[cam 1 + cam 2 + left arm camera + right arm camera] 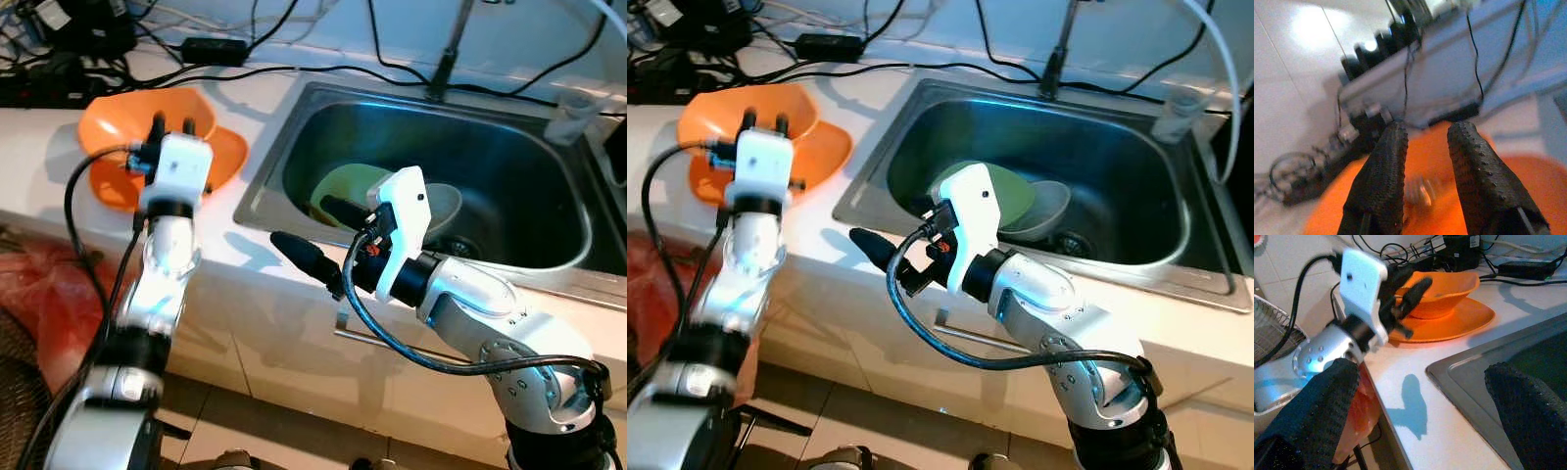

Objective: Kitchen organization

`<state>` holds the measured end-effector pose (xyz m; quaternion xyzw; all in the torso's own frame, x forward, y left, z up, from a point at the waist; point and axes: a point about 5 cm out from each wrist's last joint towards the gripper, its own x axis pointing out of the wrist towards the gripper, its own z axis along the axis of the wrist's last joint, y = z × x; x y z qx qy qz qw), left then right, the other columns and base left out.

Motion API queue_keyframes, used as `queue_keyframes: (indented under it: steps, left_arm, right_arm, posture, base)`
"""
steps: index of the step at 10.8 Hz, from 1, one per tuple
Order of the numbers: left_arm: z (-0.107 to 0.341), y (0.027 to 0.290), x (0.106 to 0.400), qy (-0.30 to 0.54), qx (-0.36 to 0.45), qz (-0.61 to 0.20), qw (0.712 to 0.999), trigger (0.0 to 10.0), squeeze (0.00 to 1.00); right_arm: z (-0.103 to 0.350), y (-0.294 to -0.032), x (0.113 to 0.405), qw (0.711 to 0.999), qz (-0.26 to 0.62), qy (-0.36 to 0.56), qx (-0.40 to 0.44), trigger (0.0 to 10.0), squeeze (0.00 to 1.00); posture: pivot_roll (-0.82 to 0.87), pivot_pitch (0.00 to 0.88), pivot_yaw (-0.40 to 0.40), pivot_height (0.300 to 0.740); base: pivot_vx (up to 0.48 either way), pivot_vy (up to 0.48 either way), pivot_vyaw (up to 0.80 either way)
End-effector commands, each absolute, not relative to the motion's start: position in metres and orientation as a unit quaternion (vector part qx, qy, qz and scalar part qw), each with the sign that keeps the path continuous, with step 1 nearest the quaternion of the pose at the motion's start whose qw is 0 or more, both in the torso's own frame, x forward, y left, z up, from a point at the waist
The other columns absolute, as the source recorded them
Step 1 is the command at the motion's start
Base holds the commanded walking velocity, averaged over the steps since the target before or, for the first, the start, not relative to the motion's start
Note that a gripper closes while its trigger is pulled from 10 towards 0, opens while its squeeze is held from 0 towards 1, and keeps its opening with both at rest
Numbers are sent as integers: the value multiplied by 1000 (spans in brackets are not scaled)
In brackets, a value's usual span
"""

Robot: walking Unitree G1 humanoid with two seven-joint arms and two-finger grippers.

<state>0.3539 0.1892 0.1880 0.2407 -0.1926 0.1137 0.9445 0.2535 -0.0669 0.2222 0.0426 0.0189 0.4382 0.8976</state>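
Observation:
An orange bowl rests on an orange plate on the white counter left of the sink. My left gripper hovers over the bowl, open, with nothing between its fingers. In the steel sink lie a green plate and a grey bowl. At the sink's front left corner my right gripper is held wide open and empty above the counter edge, pointing left toward the orange dishes.
Black cables, a power strip and an adapter run along the back of the counter. The faucet stands behind the sink, with a clear cup at its right rim. A red bag sits low on the left.

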Motion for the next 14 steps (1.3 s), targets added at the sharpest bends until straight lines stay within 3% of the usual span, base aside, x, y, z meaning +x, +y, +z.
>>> queue_keyframes:
  steps: [1, 8, 9, 10, 14]
  left_arm:
    - [184, 192, 352, -179, 230, 119, 949, 10000, 0]
    - [174, 201, 355, -140, 214, 139, 957, 10000, 0]
    - [175, 203, 357, -141, 210, 135, 958, 1294, 0]
    - [176, 204, 358, -142, 207, 136, 958, 0, 0]
    - [177, 205, 361, -147, 206, 139, 957, 0, 0]
  right_arm:
    - [224, -68, 255, 898, 438, 14, 39, 10000, 0]
    - [225, -69, 255, 898, 438, 15, 35, 10000, 0]
    - [225, -69, 255, 898, 438, 15, 35, 10000, 0]
    - [224, -69, 255, 898, 438, 15, 35, 10000, 0]
    - [224, -69, 255, 899, 437, 17, 35, 10000, 0]
  posture:
    - [-47, 88, -30, 740]
    - [-55, 85, -35, 740]
    - [-57, 85, -35, 740]
    - [-58, 87, -35, 740]
    - [-62, 89, -34, 740]
  base:
    - [0, 0, 0]
    - [0, 0, 0]
    - [0, 0, 0]
    - [0, 0, 0]
    - [0, 0, 0]
